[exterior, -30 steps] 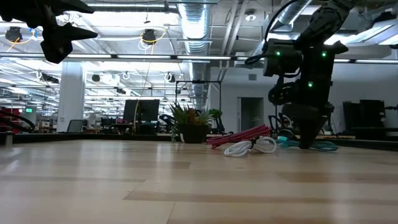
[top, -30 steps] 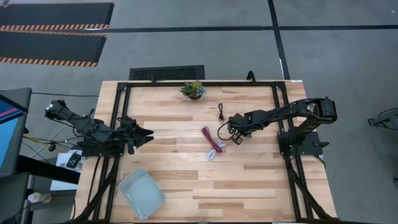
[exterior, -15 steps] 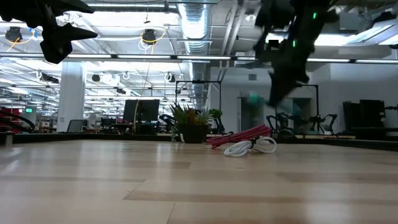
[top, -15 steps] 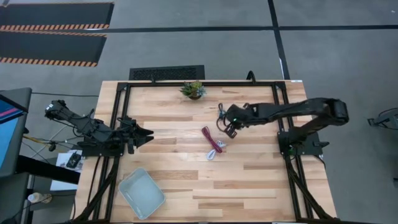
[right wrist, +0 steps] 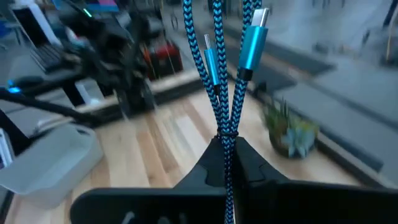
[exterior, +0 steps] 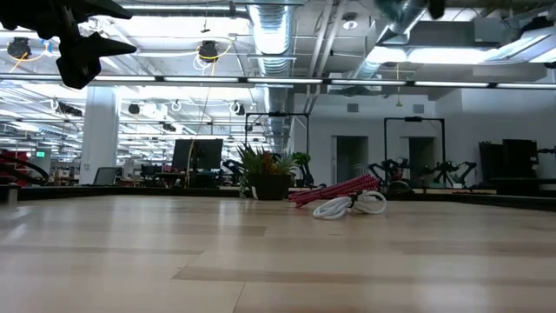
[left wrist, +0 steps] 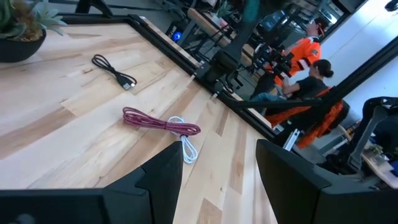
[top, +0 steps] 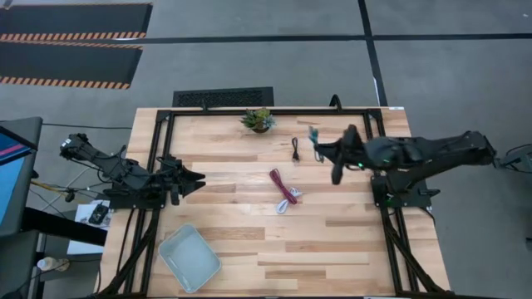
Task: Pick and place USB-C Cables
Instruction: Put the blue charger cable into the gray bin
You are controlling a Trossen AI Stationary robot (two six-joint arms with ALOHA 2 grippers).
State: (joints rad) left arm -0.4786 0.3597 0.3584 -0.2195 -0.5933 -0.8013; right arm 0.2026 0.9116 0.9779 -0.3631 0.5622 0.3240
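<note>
**Teal cable aloft, three left on the table**

High view: the right gripper (top: 334,160), clamped shut, carries the teal cable (top: 314,135) above the table's far right; it blurs. Dark red cable (top: 283,185), white-pink cable (top: 288,199) and black cable (top: 296,149) lie mid-table. The left gripper (top: 193,181) waits, fingers apart, empty.

Low view: the right arm is cut off overhead.

Right wrist view: the braided cable looks light and floppy, pinched at its fold, plugs dangling free.

No lettering, label, brand or number can be read anywhere; any print in the room behind is perhaps simply too far off.
</note>
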